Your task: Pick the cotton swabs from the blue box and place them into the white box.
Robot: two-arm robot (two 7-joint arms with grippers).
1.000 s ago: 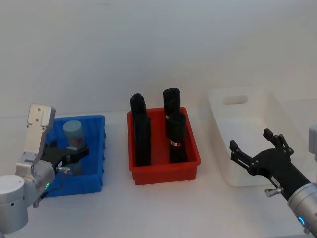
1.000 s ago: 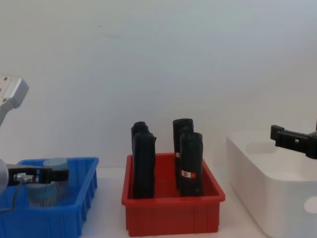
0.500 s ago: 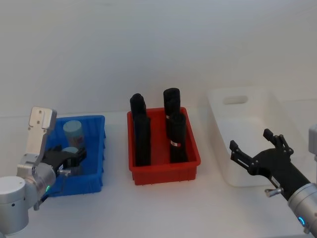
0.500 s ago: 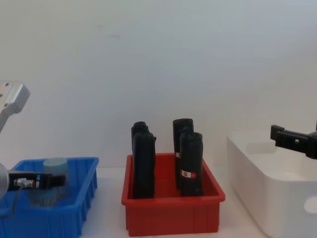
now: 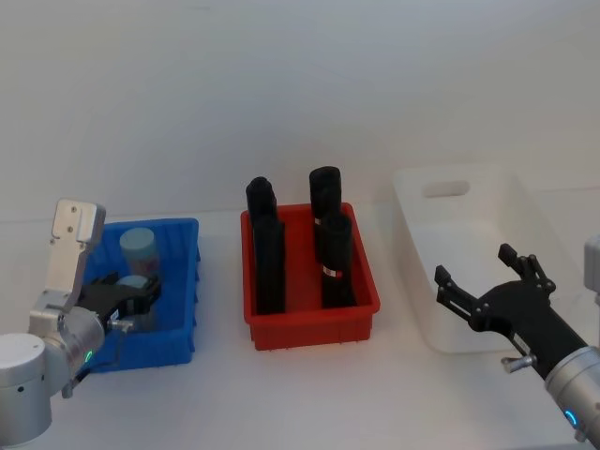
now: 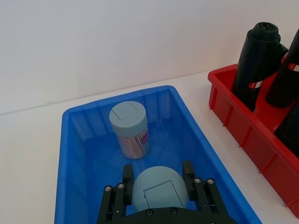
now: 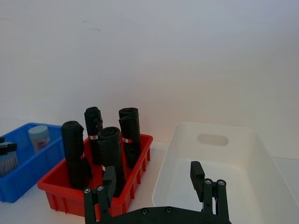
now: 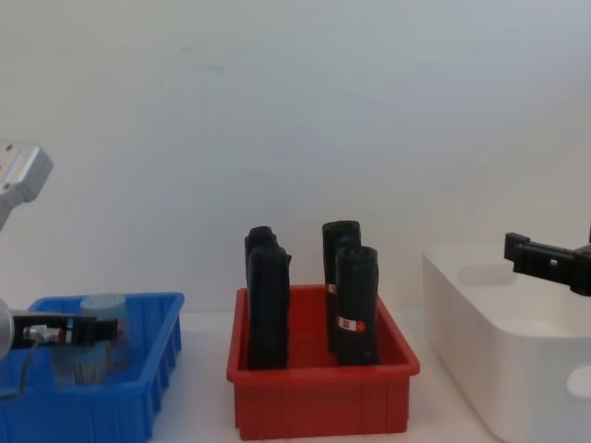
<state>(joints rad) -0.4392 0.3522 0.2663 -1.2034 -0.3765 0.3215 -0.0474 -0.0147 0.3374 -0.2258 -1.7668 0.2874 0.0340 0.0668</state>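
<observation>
The left gripper (image 6: 158, 168) is clamping a cotton swabs jar (image 6: 159, 190) at the blue box's (image 6: 74, 140) near edge. The right gripper (image 5: 473, 265) is hovering, fingers apart, beside the white box's (image 5: 417, 225) near edge

Pale-blue-lidded cotton swabs (image 5: 141, 246), blue box (image 5: 178, 345), white box (image 5: 418, 255) — red bin (image 5: 309, 330), black cylinders (image 5: 269, 267).
</observation>
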